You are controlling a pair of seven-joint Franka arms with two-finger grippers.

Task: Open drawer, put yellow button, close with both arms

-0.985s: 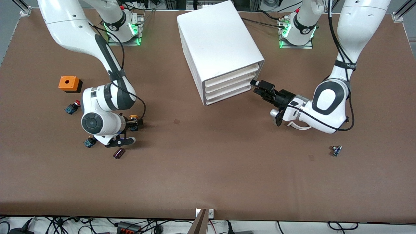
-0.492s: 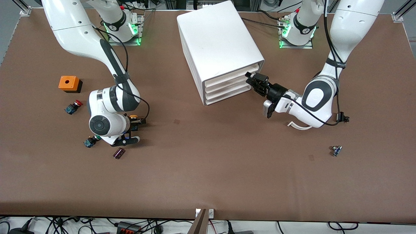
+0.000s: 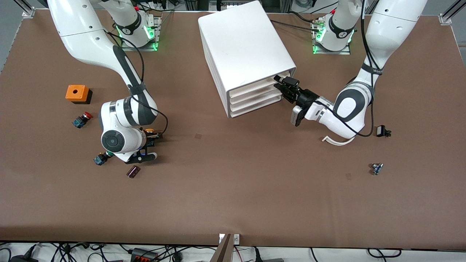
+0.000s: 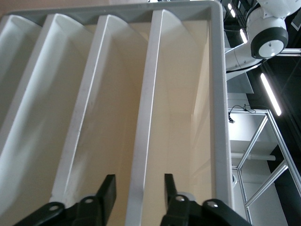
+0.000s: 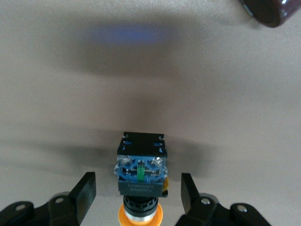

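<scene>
Fingers on both arms are spread with the target sitting between them, and neither has actually clamped yet as far as I can see.

The left gripper [image 3: 282, 84] is up against the front of the white cabinet [image 3: 244, 43], at the end toward the left arm. In its wrist view the fingers [image 4: 107, 193] straddle the front lip of the top drawer [image 4: 141, 141], a gap visible on each side, so open around the lip. The drawer looks fully shut.

The right gripper [image 5: 138, 190] is down at the table [image 3: 233, 189], open, with the yellow button [image 5: 140, 176] lying on its side between the fingers, cap toward the wrist. The red button [image 3: 82, 119], a green-capped one [image 3: 100, 159] and a dark little part [image 3: 133, 171] lie close by, with an orange box [image 3: 77, 93] farther from the camera.

What worries me:
- That drawer lip is thin and smooth. A shallow pinch near one end could slip off on the pull, or drag the whole cabinet across the table.
- The button is round-capped and lying down, so uneven closing could roll or squirt it out.
- Neighbours are close enough to get nudged.
</scene>
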